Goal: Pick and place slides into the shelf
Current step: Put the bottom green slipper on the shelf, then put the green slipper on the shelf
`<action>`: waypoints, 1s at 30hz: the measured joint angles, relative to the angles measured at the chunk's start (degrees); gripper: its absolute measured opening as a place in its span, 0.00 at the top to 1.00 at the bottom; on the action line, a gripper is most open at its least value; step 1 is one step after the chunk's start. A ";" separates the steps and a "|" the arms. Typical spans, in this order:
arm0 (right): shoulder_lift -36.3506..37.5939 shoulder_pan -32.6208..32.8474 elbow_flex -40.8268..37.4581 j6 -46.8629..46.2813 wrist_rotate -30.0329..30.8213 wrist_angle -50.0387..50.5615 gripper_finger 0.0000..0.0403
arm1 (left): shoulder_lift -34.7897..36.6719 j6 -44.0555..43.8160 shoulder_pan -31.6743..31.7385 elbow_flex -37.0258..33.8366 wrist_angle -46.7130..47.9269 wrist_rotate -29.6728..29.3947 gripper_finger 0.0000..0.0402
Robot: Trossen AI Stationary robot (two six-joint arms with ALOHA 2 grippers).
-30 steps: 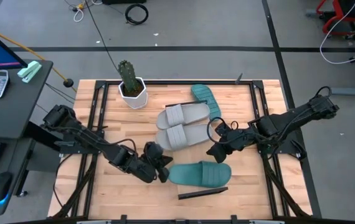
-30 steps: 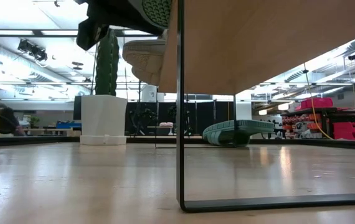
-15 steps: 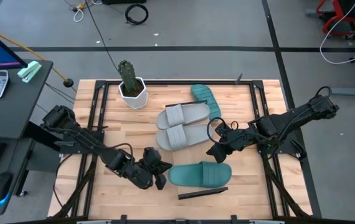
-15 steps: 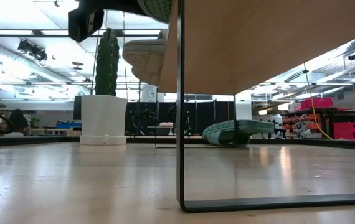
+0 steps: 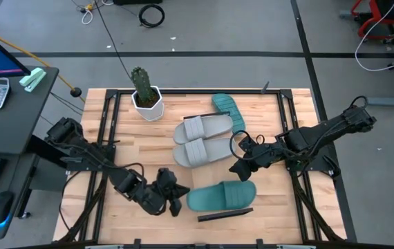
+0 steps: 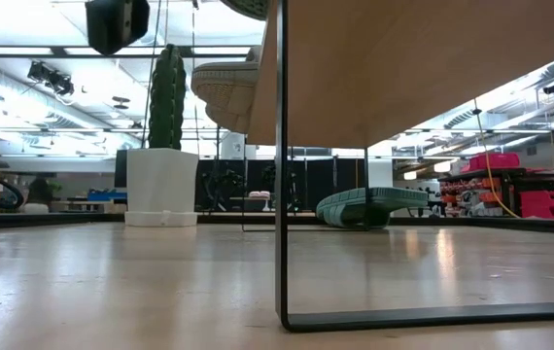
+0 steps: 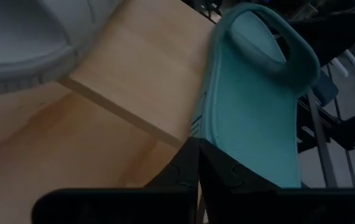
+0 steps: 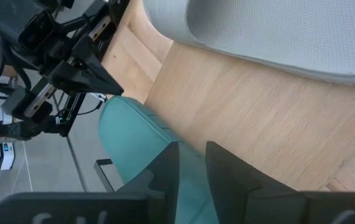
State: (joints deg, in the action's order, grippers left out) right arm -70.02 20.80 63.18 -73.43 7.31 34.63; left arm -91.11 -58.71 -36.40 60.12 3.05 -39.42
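Note:
A teal slide [image 5: 219, 196] lies on the shelf [image 5: 224, 215] near the table's near edge; its heel [image 6: 248, 6] overhangs the board's left side. My left gripper [image 5: 176, 202], shut, is just left of that heel, its tips [image 7: 197, 149] at the sole's rim. My right gripper [image 5: 239, 170] sits over the strap end, part open. Two grey slides [image 5: 204, 128] [image 5: 198, 152] lie side by side farther along the board. A second teal slide [image 5: 228, 109] rests on the tabletop at the far side. My left gripper: its shut tips stand at the rim of the teal slide's heel [image 7: 196, 127], but I cannot tell whether they touch it. My right gripper comes slanting down from the table's right and far side over the strap end [image 8: 184, 152] of the teal slide, which shows in the narrow gap between the fingers. The gripper hides the exact part. The slide lies flat on the shelf.
A potted cactus [image 5: 145, 97] stands at the table's far left. The low view looks up at the shelf's underside [image 6: 403, 68] and its thin black frame leg [image 6: 280, 194]. Bare tabletop lies left of the shelf. A desk with a calculator stands beyond the table's left edge.
My left gripper has moved along the teal slide's heel toward the table's near edge, staying shut; in the low view it slides off to the left and upward. My right gripper and the other slides have kept their places; the near teal slide's heel has swung slightly toward the near edge.

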 joint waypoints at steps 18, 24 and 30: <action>0.00 0.00 0.00 -0.02 0.22 0.00 0.79 | 0.56 -0.42 -0.42 0.04 -0.18 -1.31 0.87; 0.00 -0.05 0.00 0.02 0.21 0.02 0.79 | 2.63 3.67 0.34 0.09 -0.22 -1.29 0.79; 0.00 -0.07 0.00 0.48 1.50 0.13 0.79 | 4.02 6.44 3.33 0.09 -0.44 -1.29 0.74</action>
State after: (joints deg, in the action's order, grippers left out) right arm -70.02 20.72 63.18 -72.95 8.80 34.76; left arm -87.09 -52.27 -33.07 60.20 2.61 -40.70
